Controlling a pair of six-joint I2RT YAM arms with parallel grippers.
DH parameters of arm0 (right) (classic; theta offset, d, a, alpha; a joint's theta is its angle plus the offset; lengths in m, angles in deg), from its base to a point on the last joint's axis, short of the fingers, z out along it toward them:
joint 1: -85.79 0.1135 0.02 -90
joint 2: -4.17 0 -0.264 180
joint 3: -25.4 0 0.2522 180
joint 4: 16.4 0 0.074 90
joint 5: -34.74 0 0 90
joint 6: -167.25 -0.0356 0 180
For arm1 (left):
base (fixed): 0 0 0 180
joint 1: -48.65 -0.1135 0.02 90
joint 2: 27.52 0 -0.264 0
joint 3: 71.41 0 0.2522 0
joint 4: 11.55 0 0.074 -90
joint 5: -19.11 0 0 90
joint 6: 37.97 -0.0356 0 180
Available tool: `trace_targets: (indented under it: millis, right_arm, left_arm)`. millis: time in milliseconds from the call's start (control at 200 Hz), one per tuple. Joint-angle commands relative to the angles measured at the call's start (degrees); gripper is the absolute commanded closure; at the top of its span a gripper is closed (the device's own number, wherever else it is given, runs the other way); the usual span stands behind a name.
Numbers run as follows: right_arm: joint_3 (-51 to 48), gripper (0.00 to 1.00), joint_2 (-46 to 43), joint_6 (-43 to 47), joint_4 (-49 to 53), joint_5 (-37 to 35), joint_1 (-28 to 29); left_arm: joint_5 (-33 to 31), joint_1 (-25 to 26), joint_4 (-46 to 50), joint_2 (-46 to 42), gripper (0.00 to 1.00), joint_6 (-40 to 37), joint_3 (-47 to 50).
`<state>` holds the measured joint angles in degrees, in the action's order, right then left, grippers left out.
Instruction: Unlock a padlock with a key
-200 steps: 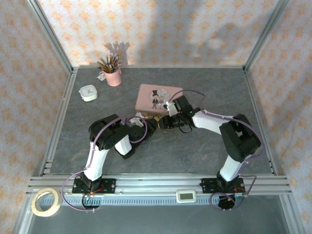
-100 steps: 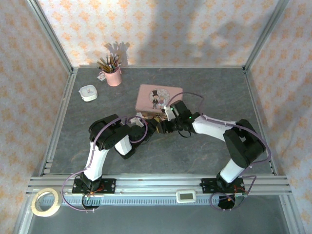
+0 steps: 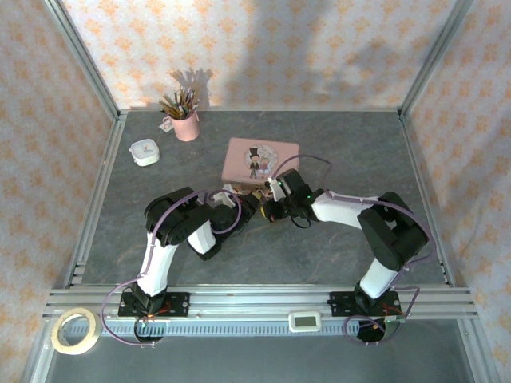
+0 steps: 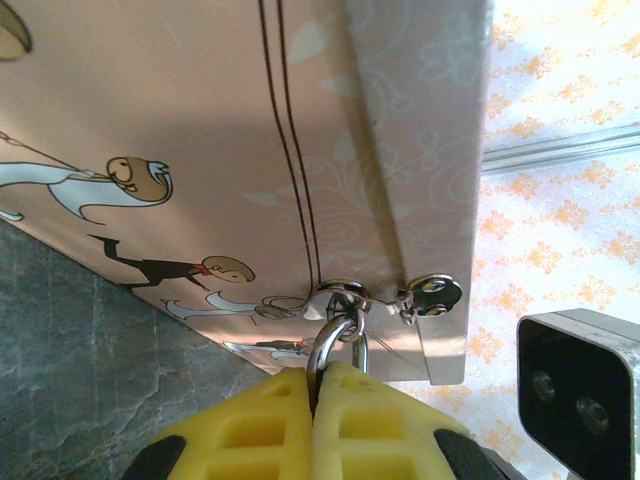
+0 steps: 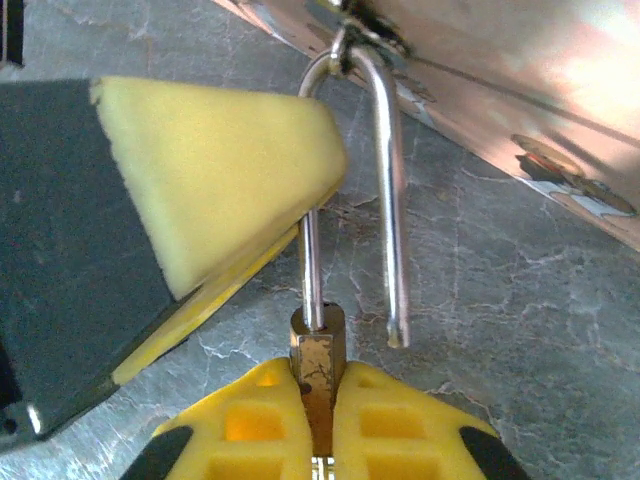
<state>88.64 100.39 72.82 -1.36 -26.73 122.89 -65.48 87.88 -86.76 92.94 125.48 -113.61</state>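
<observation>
Right gripper [image 5: 318, 395] shifted down, clamped on padlock [image 5: 318, 345] body, left gripper pinching its opened shackle [image 5: 390, 200]

Your right gripper [image 5: 318, 385] has yellow pads. Between them the padlock [image 5: 318, 350] shows a brass body and a bright silver shackle. Your left gripper [image 4: 318, 378] has the same yellow pads on black fingers. Just beyond both, the tin [image 4: 200, 130] is pink, printed with black-and-white cartoon figures and pale leafy scrolls. Beneath them the table [image 5: 500, 300] is dark grey, veined like marble. Past the left gripper, the wall [image 4: 560, 230] is cream with orange floral sprigs.
</observation>
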Motion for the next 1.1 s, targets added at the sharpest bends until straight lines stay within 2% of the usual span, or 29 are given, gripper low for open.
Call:
trace_targets:
  millis: [0, 115, 170, 305, 555, 861, 1091]
  right_arm:
    - [-1.09, 1.00, -0.63, -0.69, -3.60, 2.58, -0.80]
    - [-2.57, 1.00, -2.17, -2.16, -5.67, 8.90, -3.08]
    - [-2.93, 1.00, -2.53, -2.92, -6.81, 12.12, -4.06]
    - [-3.12, 1.00, -2.41, -4.57, -9.00, 17.89, -5.52]
    - [-1.80, 1.00, 0.21, -4.57, -8.16, 22.07, -5.79]
    - [-0.48, 1.00, 1.34, -1.11, -3.50, 18.69, -5.80]
    - [5.58, 1.00, 2.41, 8.23, 6.51, 7.14, -5.72]
  left_arm:
    - [0.56, -0.05, -2.90, -1.77, 1.00, -0.72, 0.93]
    - [-0.67, -0.11, -5.15, -1.49, 0.79, 0.17, 2.78]
    - [-1.25, -0.11, -6.40, -1.09, 0.74, 0.67, 3.60]
    - [-1.13, -0.16, -9.23, 0.97, 0.69, 2.31, 3.80]
    - [-0.58, -0.11, -10.11, 2.00, 0.66, 2.54, 1.93]
    - [-1.61, -0.26, -10.00, 1.80, 0.64, 2.58, 1.54]
    - [-2.57, -0.45, -9.91, 0.29, 0.64, 2.64, 3.25]
